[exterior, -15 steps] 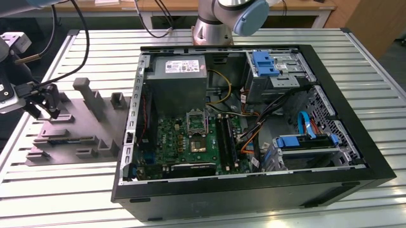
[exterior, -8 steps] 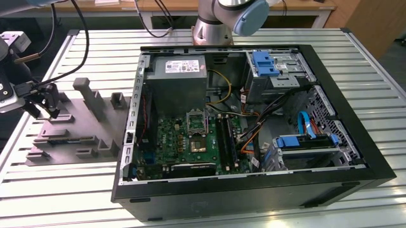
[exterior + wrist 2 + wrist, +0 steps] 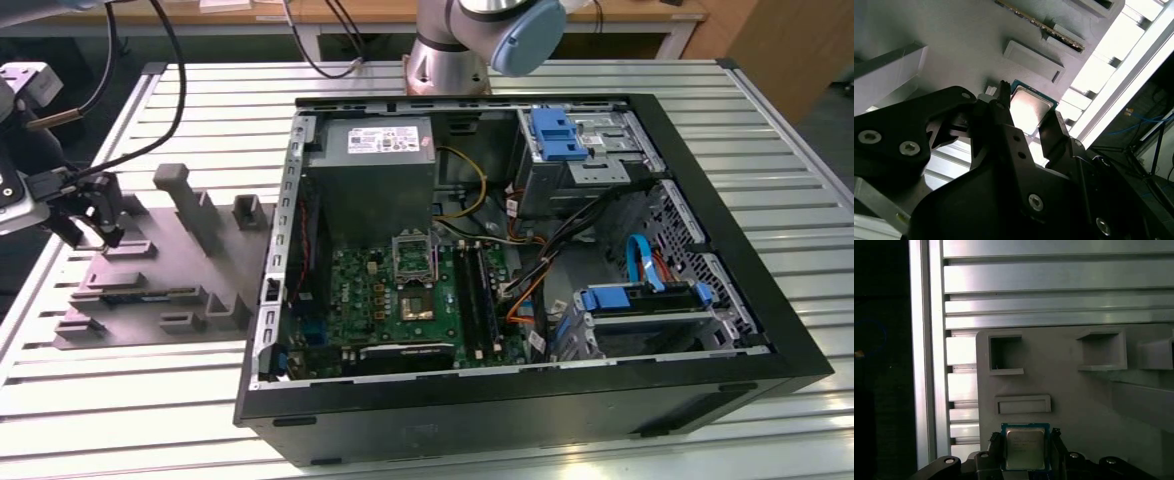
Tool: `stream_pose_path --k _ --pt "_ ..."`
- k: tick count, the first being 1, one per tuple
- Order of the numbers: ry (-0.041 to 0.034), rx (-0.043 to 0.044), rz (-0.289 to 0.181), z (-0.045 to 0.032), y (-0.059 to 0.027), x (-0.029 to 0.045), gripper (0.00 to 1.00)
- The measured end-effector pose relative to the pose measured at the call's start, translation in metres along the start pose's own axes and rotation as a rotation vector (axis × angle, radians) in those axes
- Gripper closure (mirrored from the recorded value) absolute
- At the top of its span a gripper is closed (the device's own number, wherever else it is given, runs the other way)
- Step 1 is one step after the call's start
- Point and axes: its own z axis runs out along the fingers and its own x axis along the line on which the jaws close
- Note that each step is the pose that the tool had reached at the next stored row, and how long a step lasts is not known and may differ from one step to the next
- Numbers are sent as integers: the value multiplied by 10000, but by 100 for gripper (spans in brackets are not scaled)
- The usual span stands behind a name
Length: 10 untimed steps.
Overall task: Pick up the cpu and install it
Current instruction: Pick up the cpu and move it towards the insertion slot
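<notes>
Now your gripper [image 3: 107, 238] hangs over the grey fixture tray [image 3: 154, 275]; in both wrist views it straddles the cpu [image 3: 1025, 449] [image 3: 1026, 110]. You cannot tell whether it grips the chip.

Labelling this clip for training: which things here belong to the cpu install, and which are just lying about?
Job: cpu, tool, grey parts tray, motherboard.
Idle: power supply, memory sticks, blue drive bracket, blue cable.
</notes>
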Motion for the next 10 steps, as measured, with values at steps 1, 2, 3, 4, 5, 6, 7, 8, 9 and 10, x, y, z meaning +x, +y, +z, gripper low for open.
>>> stream_pose_path --k 1,2,3,4,5,6,7,8,9,10 --pt "-2 23 -1 -46 1 -1 53" --pt "-2 23 -1 -47 1 -1 53" --pt "-2 23 -1 -49 1 -1 53" --pt "-1 23 -1 -51 1 -1 53" --pt "-1 23 -1 -52 1 -1 53" --pt "-1 23 -1 -55 1 -1 53" --pt "-1 24 -1 -58 1 -1 53" --pt "0 25 -1 -63 1 -1 53" --pt "0 24 -1 -66 1 -2 53" --pt "-1 23 -1 -69 1 -2 53"
